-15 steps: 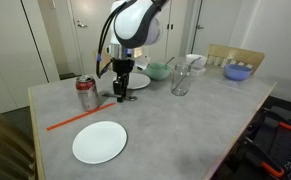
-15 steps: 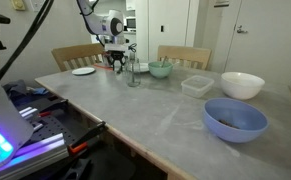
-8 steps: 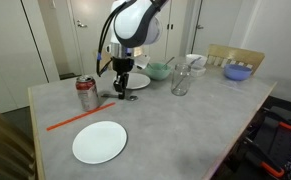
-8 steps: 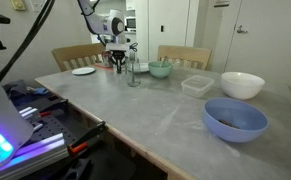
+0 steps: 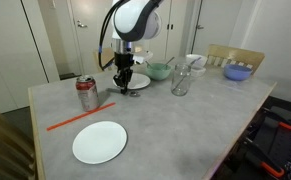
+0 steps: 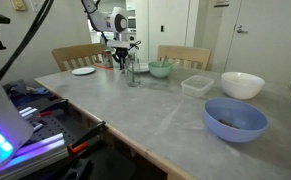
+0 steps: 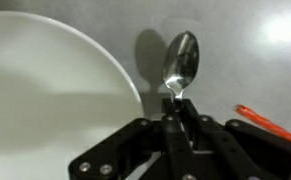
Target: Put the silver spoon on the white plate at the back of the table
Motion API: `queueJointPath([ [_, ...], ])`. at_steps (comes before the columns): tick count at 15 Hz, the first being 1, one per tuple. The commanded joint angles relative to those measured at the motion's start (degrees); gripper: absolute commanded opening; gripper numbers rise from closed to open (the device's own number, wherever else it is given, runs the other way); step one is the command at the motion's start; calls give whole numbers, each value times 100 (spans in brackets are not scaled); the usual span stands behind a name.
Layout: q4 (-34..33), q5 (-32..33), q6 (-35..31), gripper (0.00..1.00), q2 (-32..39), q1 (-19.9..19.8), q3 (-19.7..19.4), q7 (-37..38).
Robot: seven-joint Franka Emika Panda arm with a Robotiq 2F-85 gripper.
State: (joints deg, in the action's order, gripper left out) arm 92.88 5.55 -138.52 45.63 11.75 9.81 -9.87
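Observation:
My gripper (image 7: 175, 100) is shut on the handle of the silver spoon (image 7: 181, 60), whose bowl points away from me above the grey table (image 7: 235, 50). The spoon hangs just beside the rim of the white plate (image 7: 45, 90), which fills the left of the wrist view. In an exterior view the gripper (image 5: 124, 82) hovers at the near edge of the back white plate (image 5: 140, 80). In an exterior view the gripper (image 6: 118, 60) hides a small part of that plate. The spoon is too small to make out in one exterior view.
A larger-looking white plate (image 5: 99, 142) and an orange-red stick (image 5: 80, 115) lie near the front; the stick's end shows in the wrist view (image 7: 270, 120). A soda can (image 5: 86, 93), a glass (image 5: 180, 80), a teal bowl (image 5: 157, 71), a white bowl (image 6: 242, 85) and a blue bowl (image 6: 235, 118) stand around.
My gripper has closed on the spoon and shifted slightly toward the back plate.

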Motion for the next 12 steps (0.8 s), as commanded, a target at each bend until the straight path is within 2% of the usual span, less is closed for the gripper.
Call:
queueJointPath([
  [1, -183, -400, 387, 3, -131, -71, 63, 402],
  [5, -286, -930, 89, 3, -112, -193, 181, 485],
  [9, -234, -909, -601, 3, -127, -238, 74, 439],
  [12, -248, -878, -808, 3, -115, -348, 47, 392],
])
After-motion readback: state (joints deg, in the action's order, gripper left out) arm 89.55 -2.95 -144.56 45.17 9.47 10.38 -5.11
